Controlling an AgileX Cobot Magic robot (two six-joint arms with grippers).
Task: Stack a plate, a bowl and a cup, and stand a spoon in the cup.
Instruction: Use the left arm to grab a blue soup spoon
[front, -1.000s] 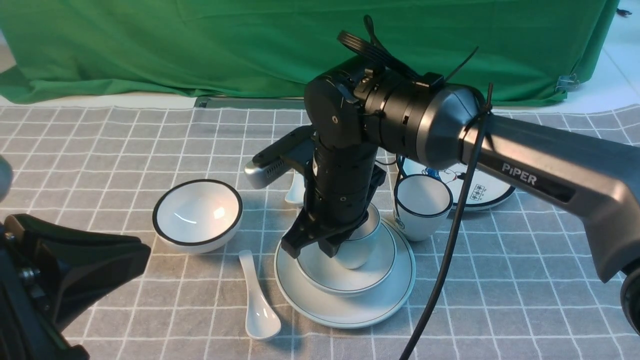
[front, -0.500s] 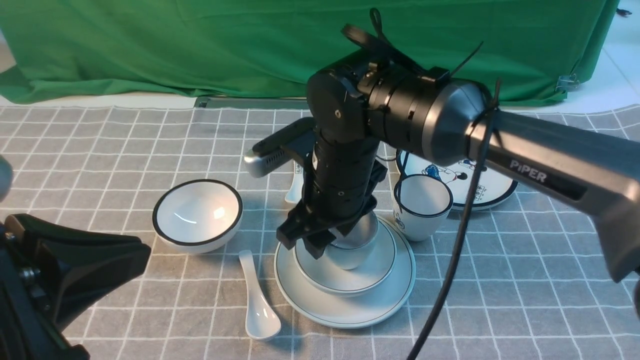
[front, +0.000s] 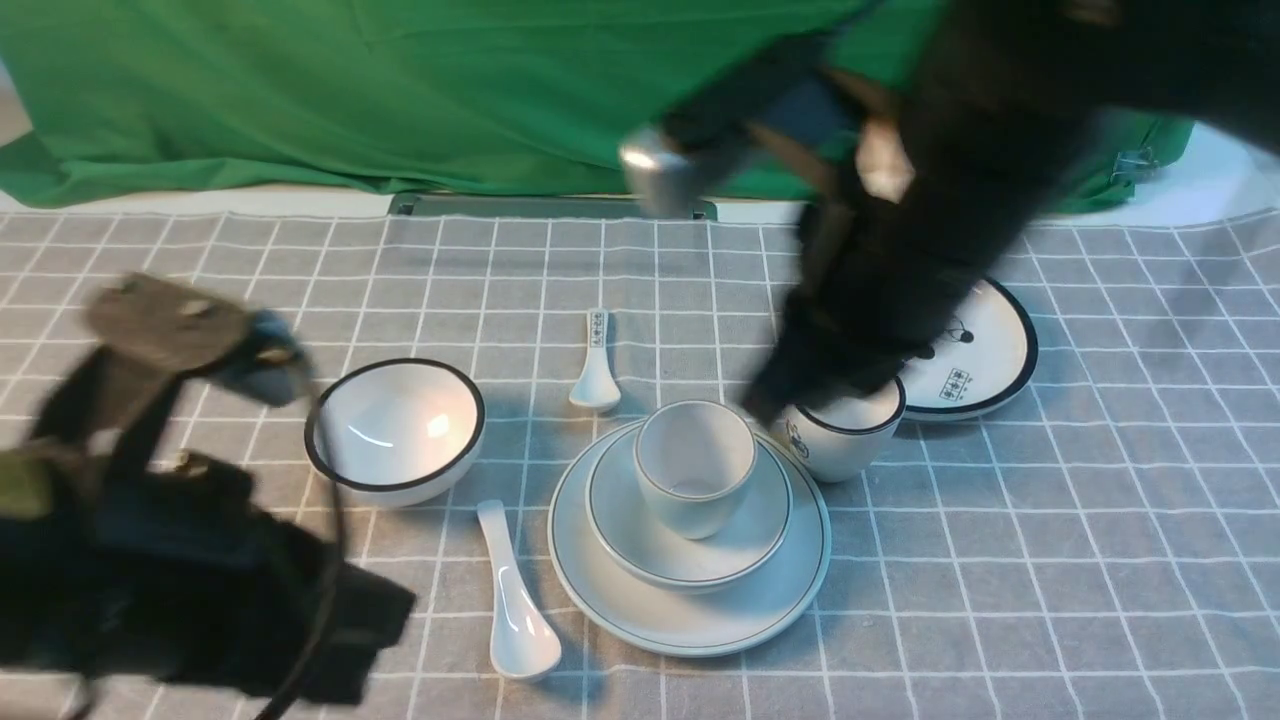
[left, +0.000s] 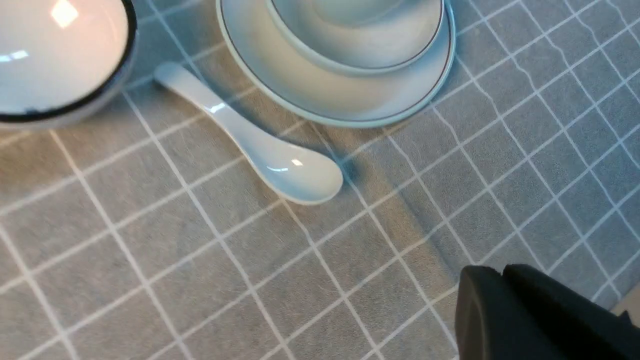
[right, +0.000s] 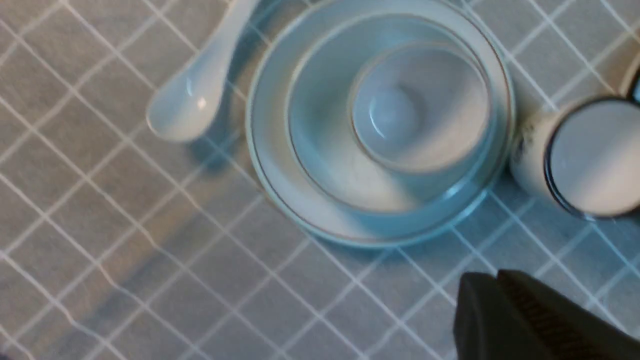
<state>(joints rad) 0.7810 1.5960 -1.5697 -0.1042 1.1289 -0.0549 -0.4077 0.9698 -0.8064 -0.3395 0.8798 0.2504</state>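
Observation:
The pale plate (front: 690, 625) lies on the checked cloth with the shallow bowl (front: 730, 555) on it and the plain cup (front: 695, 465) upright in the bowl. The plain white spoon (front: 515, 600) lies flat on the cloth just left of the plate. My right gripper (front: 765, 400) is a blur above and right of the cup; in the right wrist view (right: 497, 277) it is shut and empty, looking down on the cup (right: 420, 105). My left gripper (front: 395, 610), blurred, is left of the spoon; in its wrist view (left: 500, 272) it is shut and empty, apart from the spoon (left: 250, 135).
A black-rimmed deep bowl (front: 395, 430) stands left of the stack. A black-rimmed cup with a drawing (front: 840, 435) stands against the plate's right side. A cartoon plate (front: 975, 350) lies behind it. A small patterned spoon (front: 596, 365) lies behind the stack.
My right arm has lifted off the cup and swung up and to the right, leaving the cup in the bowl. My left arm has moved down and in from the lower left.

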